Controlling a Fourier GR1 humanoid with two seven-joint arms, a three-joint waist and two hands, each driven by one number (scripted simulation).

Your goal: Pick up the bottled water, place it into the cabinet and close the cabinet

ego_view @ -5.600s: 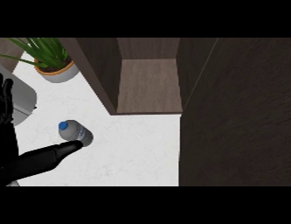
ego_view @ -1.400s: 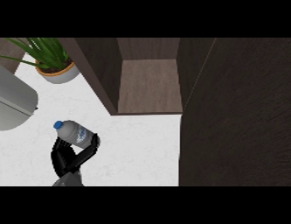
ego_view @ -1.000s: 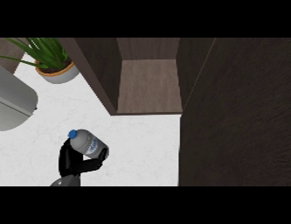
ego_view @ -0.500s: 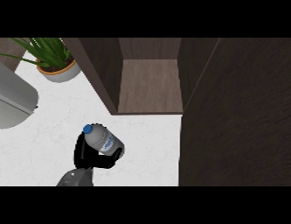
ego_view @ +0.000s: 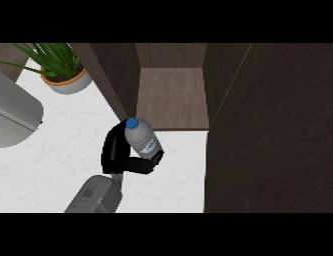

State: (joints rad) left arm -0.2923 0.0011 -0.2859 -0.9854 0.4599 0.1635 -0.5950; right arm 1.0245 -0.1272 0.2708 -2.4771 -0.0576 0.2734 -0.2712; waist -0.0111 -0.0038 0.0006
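The bottled water point(ego_view: 143, 141) is a clear bottle with a blue cap and a blue label, held tilted above the white counter point(ego_view: 36, 170). My left hand point(ego_view: 116, 156) is shut on it, fingers curled round its body, and its grey forearm point(ego_view: 94, 196) comes in from the lower edge. The bottle's cap is just in front of the open cabinet's lower shelf point(ego_view: 173, 100), near its left wall point(ego_view: 117, 75). The cabinet's dark door point(ego_view: 283, 135) stands open at the right. A grey object stands on the counter at the left edge.
A potted green plant point(ego_view: 64, 75) in a pale pot stands on the counter at the back left, beside the cabinet's left wall. The open door fills the whole right side.
My left hand has carried the bottle to the right and away from me, up to the cabinet's opening. The left forearm has shifted with it.
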